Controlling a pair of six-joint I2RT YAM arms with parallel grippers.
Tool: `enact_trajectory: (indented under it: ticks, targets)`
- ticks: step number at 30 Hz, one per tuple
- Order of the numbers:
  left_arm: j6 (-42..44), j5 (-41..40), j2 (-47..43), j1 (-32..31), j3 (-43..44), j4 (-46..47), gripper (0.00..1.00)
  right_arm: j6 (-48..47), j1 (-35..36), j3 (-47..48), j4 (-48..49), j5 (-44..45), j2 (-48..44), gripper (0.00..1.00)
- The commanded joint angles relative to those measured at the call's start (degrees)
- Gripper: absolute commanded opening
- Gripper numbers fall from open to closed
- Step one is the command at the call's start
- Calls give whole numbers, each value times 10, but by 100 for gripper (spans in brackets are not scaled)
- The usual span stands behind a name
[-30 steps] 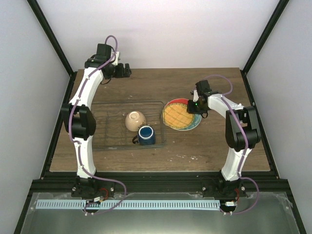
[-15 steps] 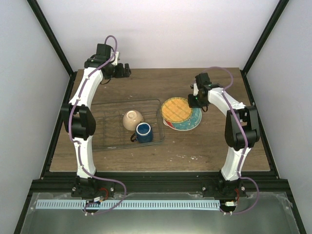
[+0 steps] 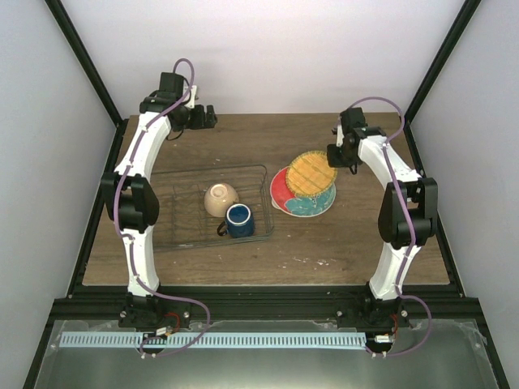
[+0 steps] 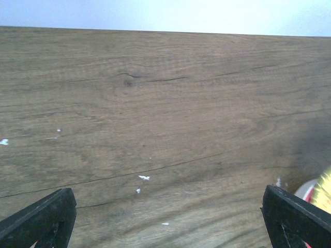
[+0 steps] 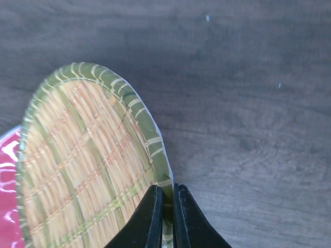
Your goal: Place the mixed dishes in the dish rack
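My right gripper point(image 3: 336, 156) point(image 5: 166, 206) is shut on the rim of the yellow-orange grid-patterned plate point(image 3: 313, 172) point(image 5: 83, 165) and holds it lifted and tilted above the red plate point(image 3: 293, 193) point(image 5: 6, 170), which lies on the table. The dish rack point(image 3: 170, 212) sits at centre left; inside it lie the small cream bowl point(image 3: 221, 198) and the dark blue mug point(image 3: 241, 221). My left gripper point(image 3: 208, 118) is open over bare wood at the far left, its fingertips point(image 4: 41, 219) wide apart. I cannot make out the translucent plate.
The wooden table point(image 3: 268, 142) point(image 4: 155, 103) is framed by black rails and white walls. The plates' edge shows at the right of the left wrist view point(image 4: 318, 188).
My right gripper has lifted the yellow-orange plate off the red plate and carried it to the right and back, uncovering the red plate. The left arm has not moved.
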Motion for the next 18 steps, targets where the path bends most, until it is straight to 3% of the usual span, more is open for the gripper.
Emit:
enact_trajectory:
  ticks: [1, 9, 13, 18]
  targets:
    - [7, 135, -17, 3, 2, 18, 100, -11, 0, 62, 17, -24, -17, 1]
    - [12, 349, -26, -6, -75, 123, 100, -28, 0, 66, 87, -119, -20, 1]
    - [-1, 380, -24, -18, -122, 188, 100, -34, 0, 62, 95, -135, -16, 1]
    - [2, 391, -5, -34, -121, 189, 100, -41, 0, 47, 90, -127, -19, 1]
